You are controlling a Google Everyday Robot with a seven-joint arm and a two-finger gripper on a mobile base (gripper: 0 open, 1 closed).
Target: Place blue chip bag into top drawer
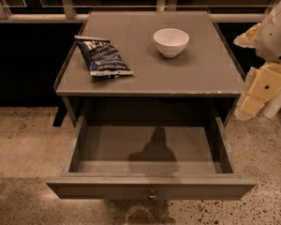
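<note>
Our pincer [258, 97] hangs beside the right edge of the tabletop [145, 74], partly cut off but wide open, and we judge the grasp not yet begun: next we must reach across to the blue chip bag [102, 56] lying at the left, above the open top drawer [107, 187].

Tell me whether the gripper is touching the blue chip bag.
Apart. The camera view shows the gripper beyond the cabinet's right side, the blue chip bag far left, the white bowl between.
</note>
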